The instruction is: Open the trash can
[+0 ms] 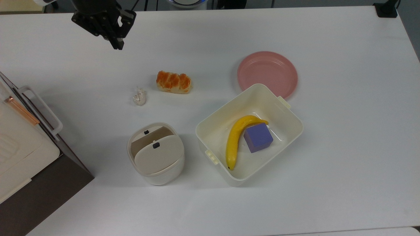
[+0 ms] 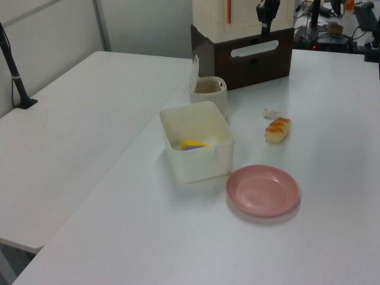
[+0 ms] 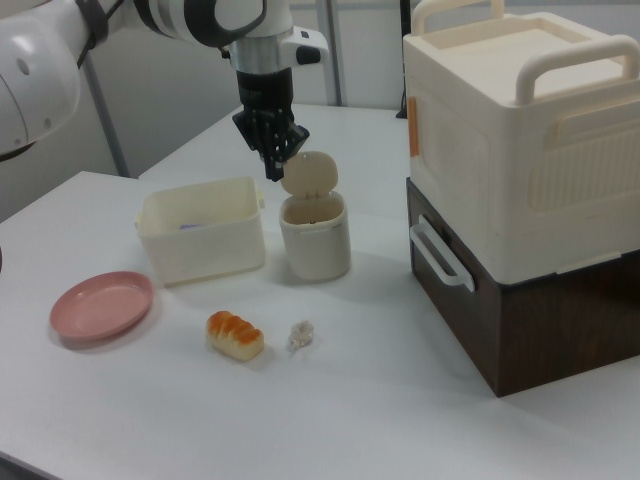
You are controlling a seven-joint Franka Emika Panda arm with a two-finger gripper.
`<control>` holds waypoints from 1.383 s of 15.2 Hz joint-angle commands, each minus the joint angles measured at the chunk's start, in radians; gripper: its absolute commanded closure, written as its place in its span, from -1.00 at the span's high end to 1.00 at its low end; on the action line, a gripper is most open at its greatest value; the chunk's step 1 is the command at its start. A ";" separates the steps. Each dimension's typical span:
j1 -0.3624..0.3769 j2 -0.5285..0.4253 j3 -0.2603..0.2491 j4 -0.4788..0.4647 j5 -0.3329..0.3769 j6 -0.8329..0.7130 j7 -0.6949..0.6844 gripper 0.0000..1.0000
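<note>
The trash can (image 1: 160,172) is a small cream bin standing left of the tub in the top view. Its beige lid (image 1: 159,157) is swung up, leaving the mouth uncovered. In the right view the lid (image 3: 308,172) stands upright above the trash can (image 3: 315,240). My gripper (image 1: 117,45) hangs high in the top view's upper left corner, well away from the bin, fingers together and holding nothing. The right view puts the gripper (image 3: 271,170) just left of the raised lid, apart from it. In the left view the gripper (image 2: 265,24) hangs in front of the appliance, behind the trash can (image 2: 208,90).
A crumpled paper ball (image 1: 139,97) and a bread roll (image 1: 173,82) lie beyond the bin. A cream tub (image 1: 279,108) holds a banana (image 1: 233,141) and a purple cube (image 1: 258,137). A pink plate (image 1: 267,70) sits behind it. A large white-and-brown appliance (image 1: 23,154) fills the top view's left edge.
</note>
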 commanded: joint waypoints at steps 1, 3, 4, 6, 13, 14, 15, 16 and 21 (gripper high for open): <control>-0.008 -0.017 -0.008 0.010 0.038 -0.065 -0.025 -0.18; -0.010 -0.020 -0.008 0.010 0.038 -0.065 -0.022 0.99; -0.010 -0.020 -0.009 0.010 0.038 -0.056 -0.021 1.00; -0.008 -0.020 -0.009 0.023 0.025 -0.051 -0.030 1.00; -0.011 -0.035 -0.037 0.023 0.012 -0.033 -0.073 1.00; -0.010 -0.043 -0.041 0.023 0.007 -0.037 -0.071 1.00; -0.008 -0.055 -0.044 0.021 -0.007 -0.042 -0.073 1.00; -0.004 -0.060 -0.043 0.020 -0.017 -0.047 -0.070 1.00; 0.053 -0.121 -0.045 -0.060 -0.021 -0.031 -0.006 1.00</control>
